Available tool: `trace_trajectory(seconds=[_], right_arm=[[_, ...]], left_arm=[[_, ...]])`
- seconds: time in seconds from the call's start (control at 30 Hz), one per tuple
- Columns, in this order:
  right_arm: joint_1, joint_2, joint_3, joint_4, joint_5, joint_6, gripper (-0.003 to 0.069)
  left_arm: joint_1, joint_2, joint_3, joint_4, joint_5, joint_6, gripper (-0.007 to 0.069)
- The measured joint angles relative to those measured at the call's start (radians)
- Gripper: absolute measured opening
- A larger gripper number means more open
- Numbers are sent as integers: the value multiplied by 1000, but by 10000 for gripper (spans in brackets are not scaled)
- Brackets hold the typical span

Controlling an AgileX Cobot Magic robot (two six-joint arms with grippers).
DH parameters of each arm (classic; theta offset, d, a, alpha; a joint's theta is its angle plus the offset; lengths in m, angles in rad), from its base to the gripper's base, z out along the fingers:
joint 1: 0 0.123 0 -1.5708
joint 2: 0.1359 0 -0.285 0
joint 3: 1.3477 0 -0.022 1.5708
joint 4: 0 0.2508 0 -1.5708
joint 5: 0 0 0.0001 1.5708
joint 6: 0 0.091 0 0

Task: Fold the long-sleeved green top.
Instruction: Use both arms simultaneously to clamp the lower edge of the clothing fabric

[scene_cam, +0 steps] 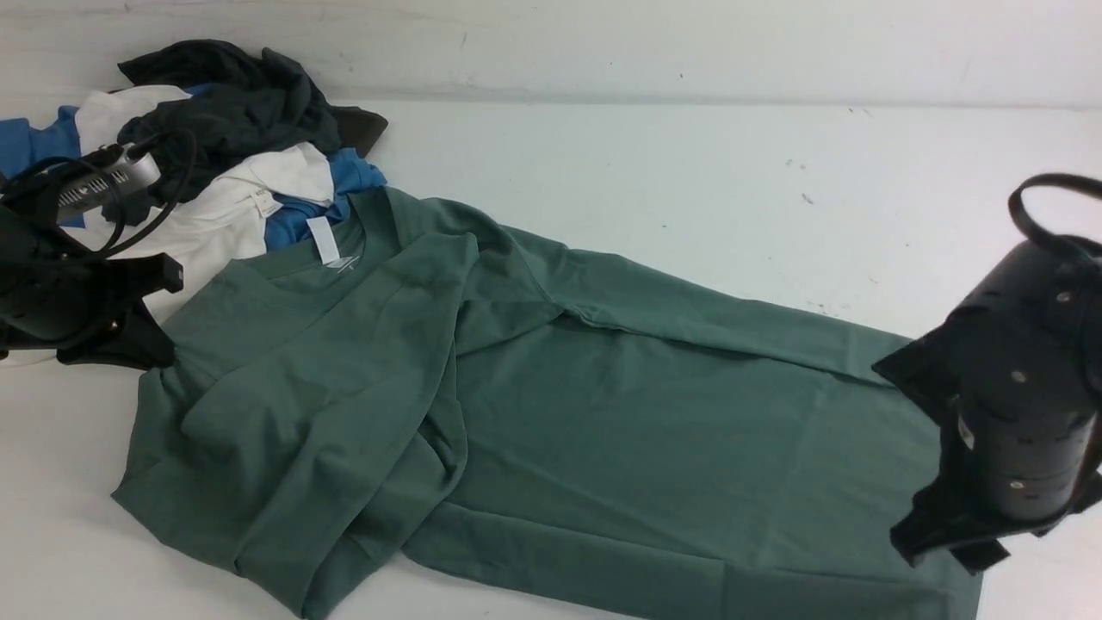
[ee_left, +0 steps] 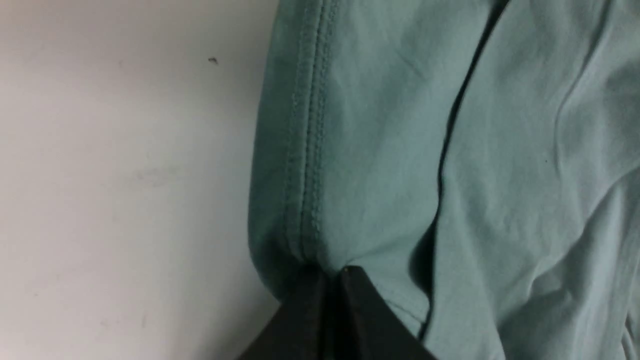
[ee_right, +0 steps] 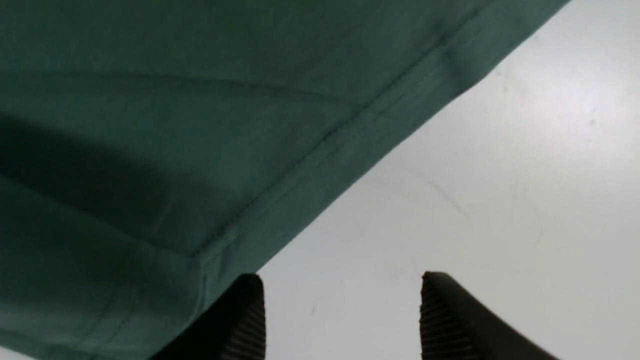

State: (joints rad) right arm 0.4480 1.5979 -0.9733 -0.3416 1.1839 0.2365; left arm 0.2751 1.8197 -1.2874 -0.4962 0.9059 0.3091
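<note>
Far-left back of white table (scene_cam: 689, 189): heap of clothes. Black garment (scene_cam: 232, 103) crumpled on top. White garment (scene_cam: 215, 220) below it, w/ small label (scene_cam: 267, 204). Blue garment (scene_cam: 344, 185) pokes out at heap's right edge. More blue at far left, possibly a second piece; can't tell. Few dark specks (scene_cam: 807, 199) on tabletop. Pale wall (scene_cam: 603, 43) behind.

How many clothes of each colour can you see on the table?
Green top: 1
Blue garment: 1
White garment: 1
Black garment: 1
Total: 4 at least. The pile is bunched up, so the separate blue and white patches could be more than one piece each.
</note>
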Motion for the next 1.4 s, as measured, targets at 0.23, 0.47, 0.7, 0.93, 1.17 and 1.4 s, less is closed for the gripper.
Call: trace_trajectory(seconds=[0.23,0.47,0.7,0.93,1.17,1.4], right_arm=[[10,-116,88,419,17,-60,408],[32,-104,208,455,-59,-70,408],[32,-17,214,342,-160,-36,408],[32,2,192,297,-167,-28,408],[32,7,146,324,-171,-35,340],[32,18,143,342,-171,-60,58]], left_arm=[[0,0,0,0,0,19,6],[0,0,0,0,1,22,6],[0,0,0,-1,2,22,6],[0,0,0,-1,2,23,6],[0,0,0,-1,4,24,6],[0,0,0,-1,4,29,6]])
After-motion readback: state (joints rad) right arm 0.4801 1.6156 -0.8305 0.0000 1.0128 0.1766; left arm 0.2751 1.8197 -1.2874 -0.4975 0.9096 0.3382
